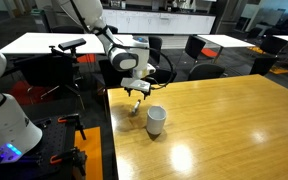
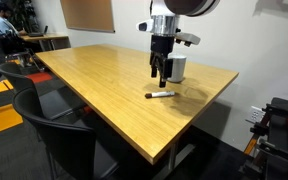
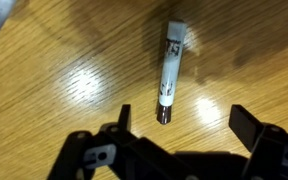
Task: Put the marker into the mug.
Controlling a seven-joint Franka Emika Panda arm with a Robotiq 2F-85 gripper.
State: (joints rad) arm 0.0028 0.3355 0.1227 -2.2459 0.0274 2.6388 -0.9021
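The marker (image 3: 169,72) lies flat on the wooden table, whitish body with a dark tip pointing toward my gripper. It also shows in an exterior view (image 2: 161,95) and, small, below the gripper in an exterior view (image 1: 135,107). My gripper (image 3: 182,118) is open and empty, hovering above the marker's dark end, fingers to either side; it shows in both exterior views (image 1: 136,97) (image 2: 160,77). The white-grey mug (image 1: 156,120) stands upright on the table beside the gripper, and partly behind it in an exterior view (image 2: 178,68).
The wooden table (image 1: 224,120) (image 2: 94,80) has its edge close to the marker and mug. Black office chairs (image 2: 54,135) stand along the table's side. More tables and chairs (image 1: 209,50) fill the background. A tripod (image 1: 72,48) stands nearby.
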